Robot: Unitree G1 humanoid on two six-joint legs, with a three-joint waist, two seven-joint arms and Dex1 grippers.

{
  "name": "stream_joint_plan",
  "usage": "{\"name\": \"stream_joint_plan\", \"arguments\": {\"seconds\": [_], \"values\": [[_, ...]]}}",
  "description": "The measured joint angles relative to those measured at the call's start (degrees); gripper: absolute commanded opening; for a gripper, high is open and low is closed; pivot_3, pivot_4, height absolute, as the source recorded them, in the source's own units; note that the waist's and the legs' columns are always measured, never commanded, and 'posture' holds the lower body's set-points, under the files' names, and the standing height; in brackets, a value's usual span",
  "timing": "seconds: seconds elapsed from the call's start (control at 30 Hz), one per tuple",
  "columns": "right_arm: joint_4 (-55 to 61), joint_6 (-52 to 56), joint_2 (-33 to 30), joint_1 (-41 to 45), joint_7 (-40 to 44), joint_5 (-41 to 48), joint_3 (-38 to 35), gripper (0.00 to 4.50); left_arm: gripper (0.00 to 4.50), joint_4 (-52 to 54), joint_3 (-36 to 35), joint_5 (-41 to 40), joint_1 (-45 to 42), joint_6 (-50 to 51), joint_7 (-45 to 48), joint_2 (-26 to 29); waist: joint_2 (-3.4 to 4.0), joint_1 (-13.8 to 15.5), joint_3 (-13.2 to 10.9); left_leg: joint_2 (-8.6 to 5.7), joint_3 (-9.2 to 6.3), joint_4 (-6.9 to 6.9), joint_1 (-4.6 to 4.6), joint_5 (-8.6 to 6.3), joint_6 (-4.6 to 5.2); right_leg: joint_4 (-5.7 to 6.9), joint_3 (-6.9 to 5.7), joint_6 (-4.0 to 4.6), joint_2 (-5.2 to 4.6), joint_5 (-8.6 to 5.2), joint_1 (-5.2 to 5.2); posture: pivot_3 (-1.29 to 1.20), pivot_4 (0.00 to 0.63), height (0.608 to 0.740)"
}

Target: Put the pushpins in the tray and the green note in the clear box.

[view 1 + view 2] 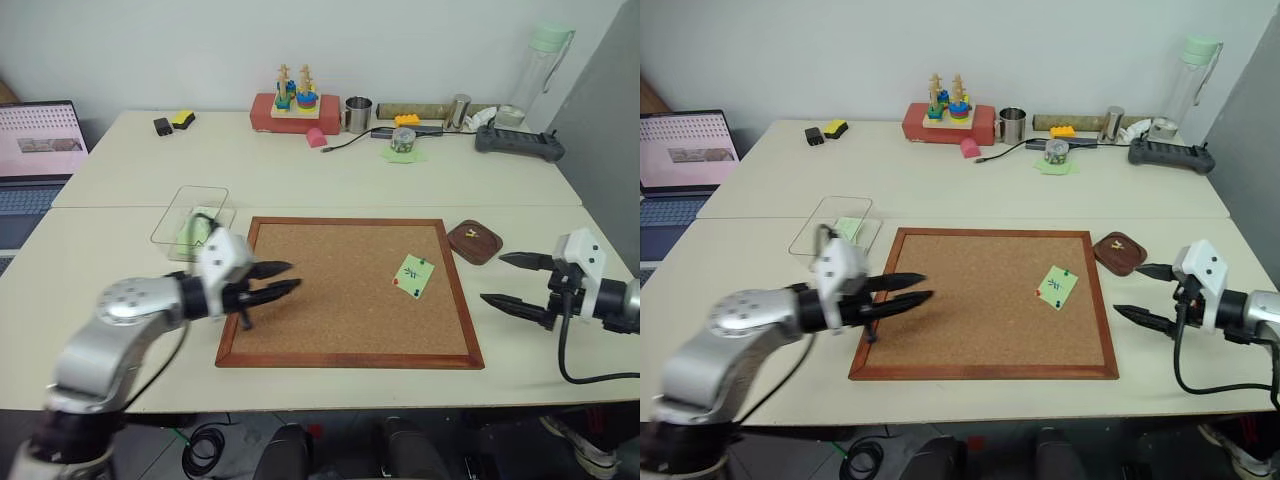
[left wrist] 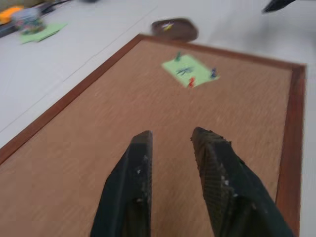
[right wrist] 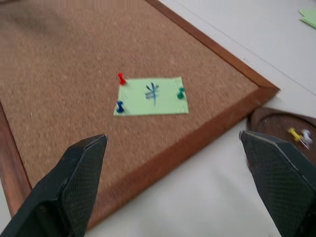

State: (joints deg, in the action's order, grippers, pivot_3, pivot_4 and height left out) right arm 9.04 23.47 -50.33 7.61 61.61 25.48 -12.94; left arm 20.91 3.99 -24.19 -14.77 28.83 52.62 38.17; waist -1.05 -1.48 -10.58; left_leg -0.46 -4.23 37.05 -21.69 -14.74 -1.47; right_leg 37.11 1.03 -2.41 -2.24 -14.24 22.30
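Observation:
The green note (image 1: pixel 413 273) with black marks lies on the cork board (image 1: pixel 330 310), toward its right side. Pushpins hold it down: a red one (image 3: pixel 121 78), a dark blue one (image 3: pixel 120 105) and a green one (image 3: pixel 180 92). The dark brown tray (image 1: pixel 474 241) sits just off the board's right edge, with a yellow and a white pin in it. The clear box (image 1: pixel 200 190) stands left of the board, a pale green sheet inside. My left gripper (image 1: pixel 292 276) hovers over the board's left part, its fingers a narrow gap apart and empty. My right gripper (image 1: pixel 492 278) is wide open right of the board, near the tray.
A laptop (image 1: pixel 35 150) sits at the far left. Along the back edge stand a red box with a stacking toy (image 1: pixel 295 105), a metal cup (image 1: pixel 358 113), a tall clear bottle (image 1: pixel 540 60), a black controller (image 1: pixel 518 140) and a plain green sheet (image 1: pixel 403 155).

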Motion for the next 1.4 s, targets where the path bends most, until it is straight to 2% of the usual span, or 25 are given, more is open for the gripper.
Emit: {"name": "stream_joint_plan", "arguments": {"seconds": [0.1,0.27,0.4,0.53,0.87,1.0,1.4], "values": [[0.2,1.16,2.13,1.96,-2.21,-0.07,2.04,4.5,0.03,-4.64,4.48,3.78,-1.67,-3.75,0.05,-2.46,0.0,-0.22,0.0,0.0,0.0,-0.01,0.02,0.0,0.0,0.01,0.0,0.03,0.09,0.01,0.01,0.0,0.15,0.74],[-2.08,1.72,6.26,8.64,-5.94,-2.38,7.3,4.5,0.03,-14.05,9.53,8.92,-4.02,-11.04,0.0,-8.42,0.01,-0.14,0.0,-0.01,-0.02,0.02,0.0,0.0,0.0,-0.03,-0.02,0.05,0.09,0.03,0.01,0.0,0.15,0.74],[-9.7,0.53,9.61,13.95,-8.32,-6.77,11.69,4.5,0.03,-23.95,12.05,12.93,-5.94,-17.6,-0.4,-12.69,0.0,-0.04,0.01,-0.03,-0.02,0.02,-0.05,0.01,0.0,-0.01,-0.03,0.06,0.07,0.04,0.07,0.0,0.15,0.74],[-15.68,-1.65,11.7,16.48,-8.48,-9.13,14.28,4.5,0.03,-27.95,12.43,14.17,-6.33,-21.31,-0.54,-14.27,0.01,-0.04,0.01,0.0,-0.06,0.0,-0.06,0.0,0.0,0.02,-0.05,0.06,0.05,0.04,0.08,0.0,0.15,0.74],[-28.13,-7.48,15.92,21.81,-7.9,-12.83,16.53,4.5,0.03,-29.08,11.99,15.02,-6.12,-22.93,-0.64,-14.64,0.05,-0.15,0.03,0.0,-0.05,0.02,0.03,0.01,0.01,0.1,-0.04,0.05,0.04,0.05,0.03,0.0,0.15,0.74],[-31.52,-9.53,17.36,22.89,-7.88,-13.11,16.51,3.85,0.0,-28.85,11.76,15.26,-5.76,-23.03,-0.7,-14.64,0.06,-0.27,0.04,0.0,-0.04,0.01,0.08,0.01,0.01,0.13,-0.02,0.06,0.06,0.05,0.02,0.0,0.15,0.74],[-35.63,-12.37,18.81,23.91,-6.96,-14.02,16.52,1.43,0.0,-28.15,11.47,15.53,-5.16,-22.86,-0.83,-14.64,0.08,-0.34,0.05,0.0,-0.03,-0.01,0.1,0.01,0.01,0.14,-0.01,0.06,0.08,0.05,0.02,0.0,0.15,0.74]]}}
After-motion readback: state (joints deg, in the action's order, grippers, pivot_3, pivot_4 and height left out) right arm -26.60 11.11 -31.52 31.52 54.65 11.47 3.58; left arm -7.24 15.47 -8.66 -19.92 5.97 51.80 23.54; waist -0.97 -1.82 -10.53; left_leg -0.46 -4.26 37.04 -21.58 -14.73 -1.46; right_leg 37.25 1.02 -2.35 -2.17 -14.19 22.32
